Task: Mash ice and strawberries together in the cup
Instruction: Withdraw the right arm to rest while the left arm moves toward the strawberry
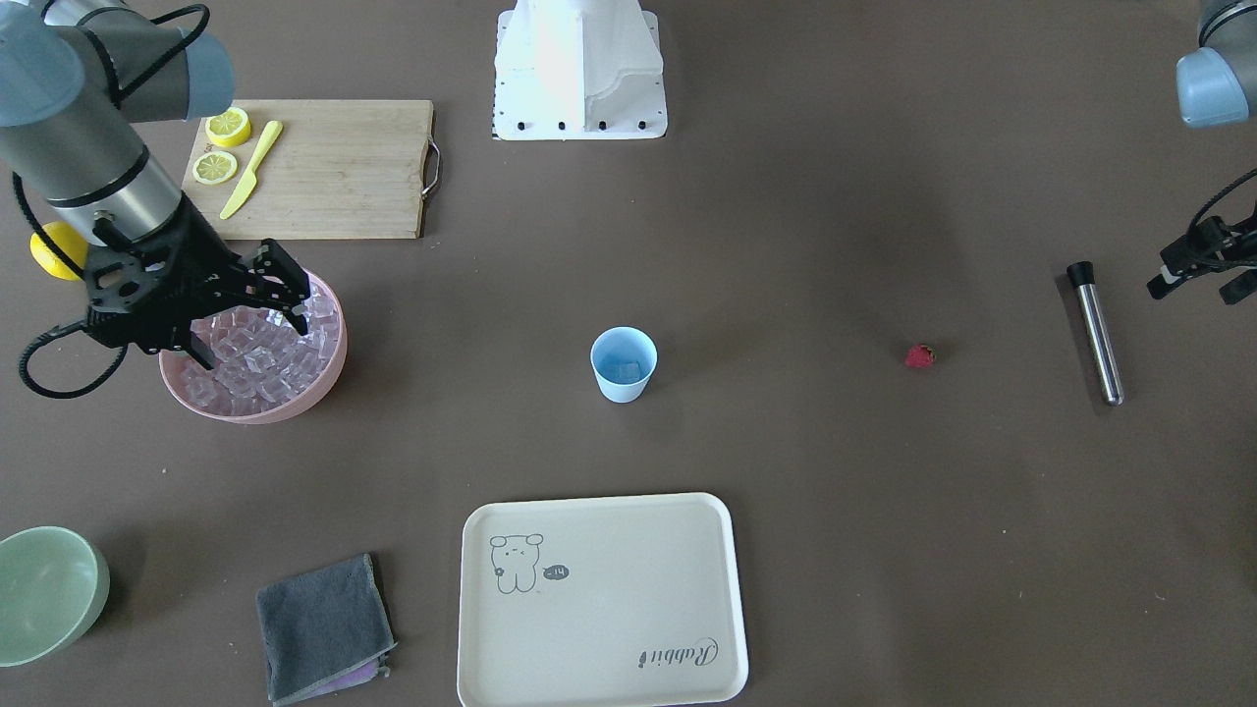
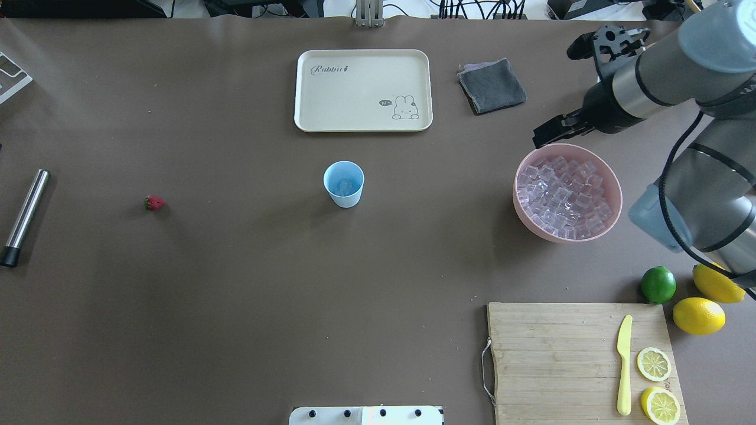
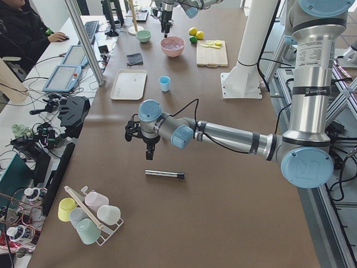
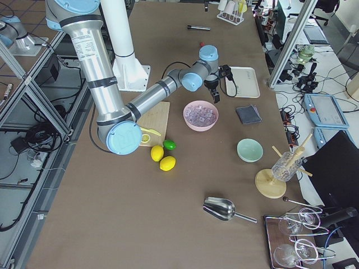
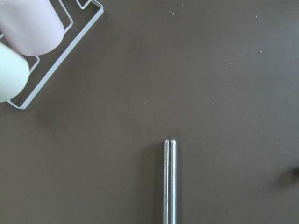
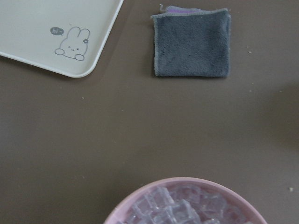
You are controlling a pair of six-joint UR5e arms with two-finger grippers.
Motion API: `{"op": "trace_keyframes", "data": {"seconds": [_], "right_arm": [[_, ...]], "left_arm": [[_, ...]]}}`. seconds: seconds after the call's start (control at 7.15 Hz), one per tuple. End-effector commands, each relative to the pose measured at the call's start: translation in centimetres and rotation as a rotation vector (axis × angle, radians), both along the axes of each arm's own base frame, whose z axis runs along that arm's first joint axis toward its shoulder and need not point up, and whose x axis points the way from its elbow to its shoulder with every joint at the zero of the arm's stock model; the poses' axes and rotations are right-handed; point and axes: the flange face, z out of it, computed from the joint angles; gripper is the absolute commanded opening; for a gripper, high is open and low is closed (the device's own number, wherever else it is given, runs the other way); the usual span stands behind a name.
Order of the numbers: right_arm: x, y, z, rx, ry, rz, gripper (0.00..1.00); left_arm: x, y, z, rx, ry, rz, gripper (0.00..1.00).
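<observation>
The light-blue cup (image 1: 623, 365) stands upright mid-table, also in the overhead view (image 2: 344, 183), with a clear cube of ice in its bottom. Most of the ice (image 1: 265, 358) is piled in a pink bowl (image 2: 614, 200). The strawberry (image 1: 919, 356) lies alone on the table, also in the overhead view (image 2: 154, 203). My right gripper (image 1: 250, 334) hangs open and empty just over the bowl's far rim. My left gripper (image 1: 1200, 285) is open and empty above the table, beside a steel muddler (image 1: 1097, 332).
A cream tray (image 1: 599, 678) and a folded grey cloth (image 1: 324, 628) lie on the operators' side. A cutting board (image 2: 567, 360) holds lemon slices and a yellow knife. Lemons and a lime (image 2: 658, 284) sit near it. A pale green bowl (image 1: 44, 594) and a rack of cups (image 3: 89, 215) stand at the table's ends.
</observation>
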Motion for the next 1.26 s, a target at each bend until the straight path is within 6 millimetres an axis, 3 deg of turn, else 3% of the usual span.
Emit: {"op": "trace_keyframes", "data": {"seconds": [0.0,0.14,0.28,0.42,0.56,0.84,1.12], "right_arm": [[11.7,1.5,9.8,-0.002,0.048,-0.045,0.98],[18.4,3.2,14.3,-0.015,0.071,-0.016,0.99],[23.0,5.0,18.1,-0.022,0.059,-0.020,0.99],[26.5,7.0,21.5,-0.041,0.081,0.004,0.99],[29.0,8.3,22.7,-0.066,0.081,0.048,0.99],[29.8,10.0,25.3,-0.085,0.102,0.040,0.99],[30.0,10.2,26.3,-0.098,0.104,0.039,0.99]], "left_arm": [[7.4,-0.7,-2.5,-0.004,-0.041,0.005,0.97],[9.2,-0.6,-3.1,-0.006,-0.044,0.007,0.98],[10.8,-0.3,-3.0,-0.008,-0.046,0.033,0.97],[11.2,-0.2,-2.8,-0.006,-0.047,0.044,0.98],[11.8,-0.1,-2.4,0.002,-0.046,0.053,0.98],[12.6,-1.0,0.3,0.025,-0.034,0.061,0.98],[13.0,-1.2,1.0,0.019,-0.033,0.061,0.97]]}}
